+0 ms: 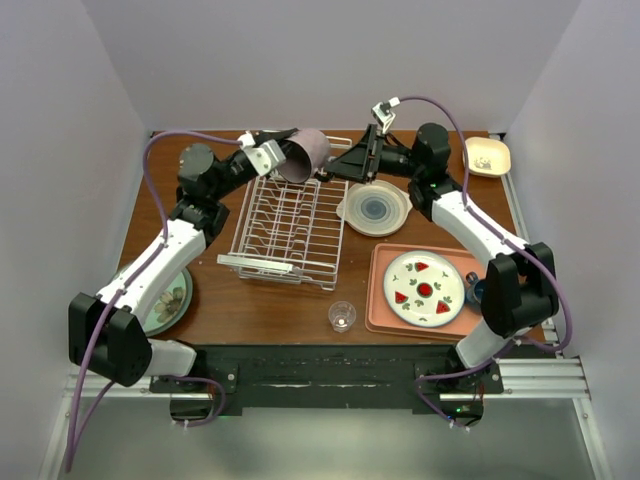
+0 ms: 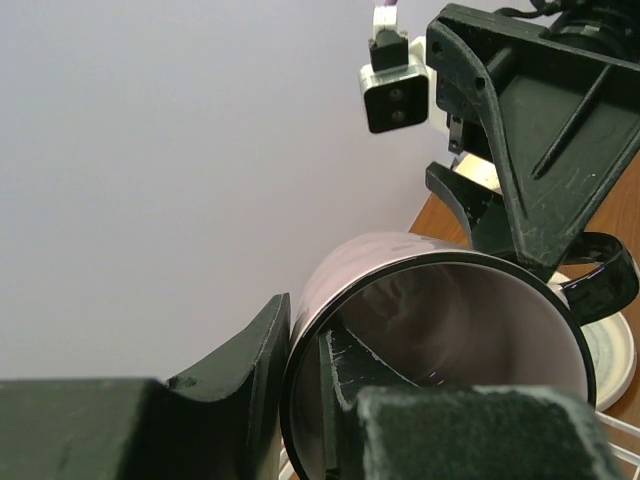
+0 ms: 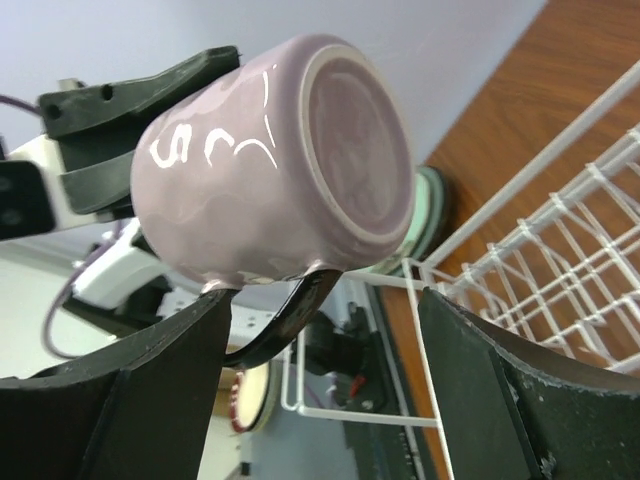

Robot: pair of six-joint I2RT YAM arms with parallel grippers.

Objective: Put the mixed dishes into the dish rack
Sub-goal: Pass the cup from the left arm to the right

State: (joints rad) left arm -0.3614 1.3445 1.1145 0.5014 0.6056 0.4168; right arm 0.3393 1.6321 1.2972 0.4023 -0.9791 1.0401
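My left gripper point(image 1: 283, 155) holds a purple cup point(image 1: 308, 151) on its side above the far end of the white dish rack point(image 1: 290, 228). In the left wrist view the cup point(image 2: 440, 320) has one finger point(image 2: 245, 375) outside its wall and the other inside its mouth, so the left gripper point(image 2: 300, 395) is shut on the rim. My right gripper point(image 1: 328, 172) faces the cup's base from the right. In the right wrist view the cup point(image 3: 270, 160) hangs just above the right gripper point(image 3: 320, 385). That gripper is open, with the cup's black handle point(image 3: 290, 320) dipping between its fingers.
A cream plate with a blue-ringed centre point(image 1: 375, 208) lies right of the rack. A red-patterned plate point(image 1: 425, 288) rests on a pink tray point(image 1: 378, 300). A small clear glass point(image 1: 342, 316) stands near the front edge. A green plate point(image 1: 168, 303) lies under the left arm, and a small dish point(image 1: 487, 156) sits back right.
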